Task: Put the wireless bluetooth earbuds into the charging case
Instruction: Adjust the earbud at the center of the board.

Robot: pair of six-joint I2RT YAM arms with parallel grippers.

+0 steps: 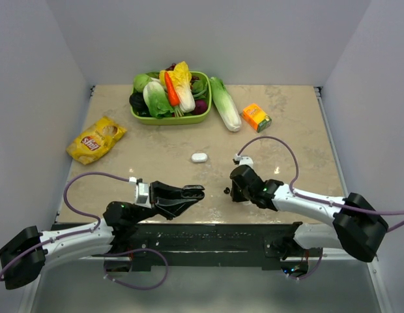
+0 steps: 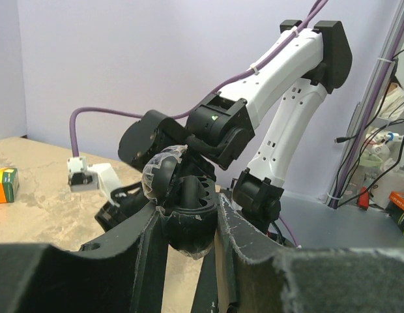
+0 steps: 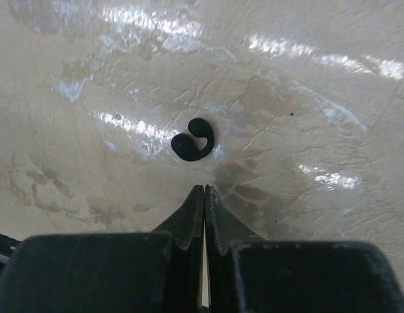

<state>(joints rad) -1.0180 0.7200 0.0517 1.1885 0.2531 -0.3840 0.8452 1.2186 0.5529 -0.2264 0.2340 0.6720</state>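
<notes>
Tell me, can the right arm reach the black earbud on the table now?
Probably yes. The black earbud lies bare on the table just ahead of the right tool, nothing between. The tool is shut and must open first.

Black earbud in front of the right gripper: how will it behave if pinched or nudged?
The black earbud is tiny beside the right gripper, so probably very light. Rounded and smooth-looking, it may slip out of a pinch or skid on the shiny table. Its hooked tail likely stops a long roll.
</notes>
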